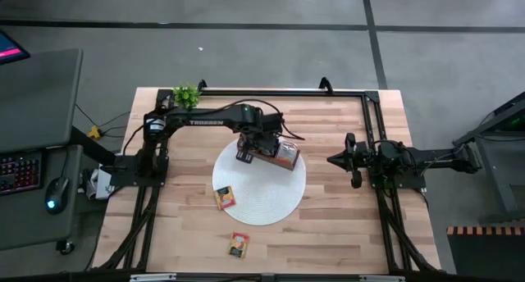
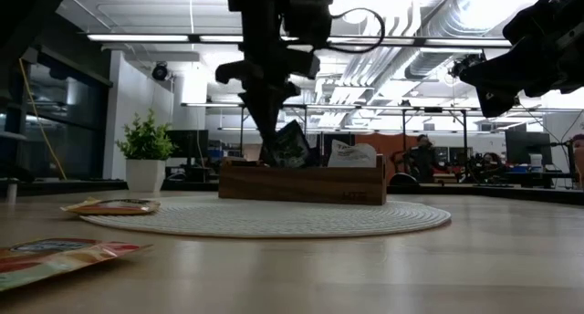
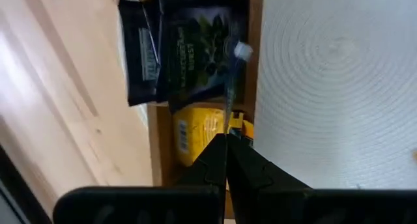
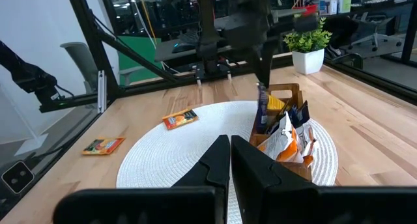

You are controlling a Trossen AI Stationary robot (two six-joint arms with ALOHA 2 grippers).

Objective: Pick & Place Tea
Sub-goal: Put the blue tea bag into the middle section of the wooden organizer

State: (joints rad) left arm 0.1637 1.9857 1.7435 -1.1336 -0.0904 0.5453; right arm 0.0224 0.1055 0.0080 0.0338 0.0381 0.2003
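Observation:
My left gripper (image 3: 226, 142) hangs over the brown wooden box (image 2: 301, 182), which stands on the round white mat (image 1: 261, 202), and is shut on a dark tea sachet (image 4: 262, 110). More dark sachets (image 3: 195, 48) and yellow ones (image 3: 199, 129) stand in the box's compartments. One orange-yellow sachet (image 1: 224, 197) lies flat on the mat's near left rim. Another (image 1: 239, 244) lies on the bare table near the front edge. My right gripper (image 1: 332, 161) waits shut at the table's right side, level and holding nothing. My left gripper pinches the dark sachet by its upper edge (image 3: 227, 129) between its two fingers, from above and pointing down. The sachet hangs below the fingers and shows edge-on in the left wrist view. Its lower end (image 2: 290, 154) reaches down to the box's top, behind the box wall.
A small potted plant (image 1: 187, 94) stands at the table's far left corner. A black frame rail (image 1: 279, 92) runs along the far edge and down both sides. Bare wood lies in front of the mat (image 1: 328, 241).

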